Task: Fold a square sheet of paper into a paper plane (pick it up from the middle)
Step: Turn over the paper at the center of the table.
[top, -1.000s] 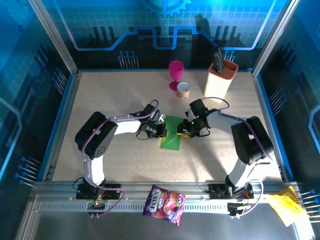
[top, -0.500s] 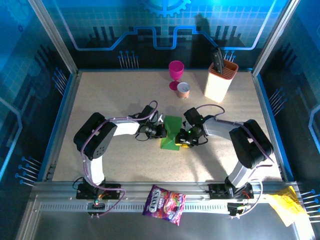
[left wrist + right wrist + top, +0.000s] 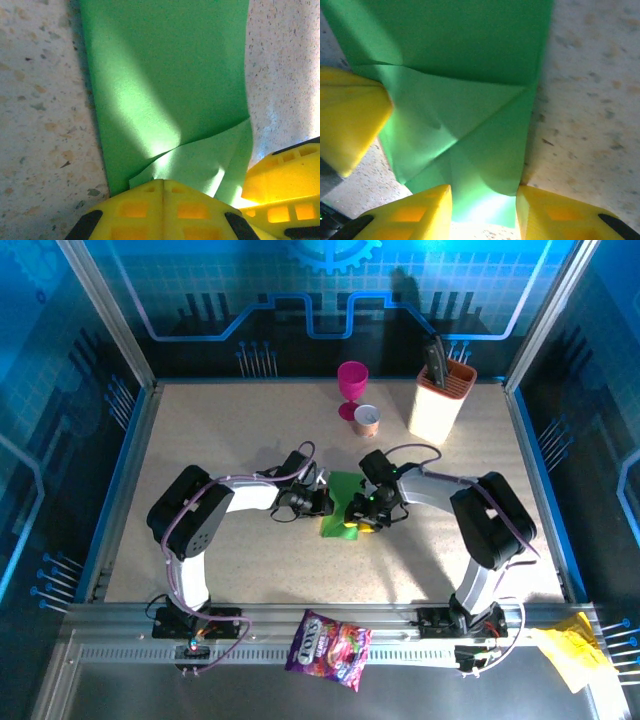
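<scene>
Item: the square sheet of paper, bright green and partly folded, is lying mid-table between both grippers.
Detail: the left gripper is pressing down with its jaws closed together at one edge of the sheet, beside a lifted flap. The right gripper is straddling the creased end with its jaws parted, paper lying between its fingers; whether they are touching it cannot be told.
</scene>
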Robot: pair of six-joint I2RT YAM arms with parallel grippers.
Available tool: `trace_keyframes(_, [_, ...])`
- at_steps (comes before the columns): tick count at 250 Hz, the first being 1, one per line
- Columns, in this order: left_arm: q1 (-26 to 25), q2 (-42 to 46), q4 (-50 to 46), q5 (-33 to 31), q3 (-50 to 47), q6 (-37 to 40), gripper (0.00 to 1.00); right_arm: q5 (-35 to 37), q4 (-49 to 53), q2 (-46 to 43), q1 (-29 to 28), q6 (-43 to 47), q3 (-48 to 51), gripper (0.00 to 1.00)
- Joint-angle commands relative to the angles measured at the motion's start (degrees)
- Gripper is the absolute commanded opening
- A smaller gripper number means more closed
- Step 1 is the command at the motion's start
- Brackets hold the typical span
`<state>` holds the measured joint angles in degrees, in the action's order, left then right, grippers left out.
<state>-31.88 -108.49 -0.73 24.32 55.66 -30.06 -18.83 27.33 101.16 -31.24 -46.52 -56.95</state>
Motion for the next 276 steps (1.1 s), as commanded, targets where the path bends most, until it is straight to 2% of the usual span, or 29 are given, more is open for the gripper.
trace_keyframes(1, [0.1, -0.2, -4.0, -1.2, -2.3, -0.5, 0.00, -0.5, -6.6, 1.7, -1.6, 0.2, -2.8, 0.39])
trace_keyframes(45, [0.1, -0.1, -4.1, -1.2, -2.7, -0.3, 0.00, -0.2, -7.3, 1.8, -1.5, 0.0, -3.3, 0.39])
trace_keyframes(64, [0.1, 0.0, -4.2, -1.2, -2.7, -0.3, 0.00, -0.1, -8.1, 1.6, -1.2, -0.4, -2.8, 0.45])
trace_keyframes(88, [0.1, 0.2, -4.5, -1.3, -2.7, -0.2, 0.00, -0.2, -9.9, 1.3, -0.5, -0.8, -1.5, 0.48])
trace_keyframes(186, [0.2, 0.9, -5.1, -1.7, -3.0, 0.3, 0.00, -0.7, -12.9, 0.4, 2.6, 0.3, 2.8, 0.45])
trace_keyframes(235, [0.1, 1.4, -5.4, -1.7, -3.1, 0.4, 0.00, -2.1, -14.7, 1.3, 2.9, -0.1, 3.6, 0.35])
trace_keyframes(276, [0.3, 2.0, -5.7, -1.4, -2.4, 0.2, 0.00, -3.3, -15.7, 0.3, 3.0, -0.5, 4.2, 0.06])
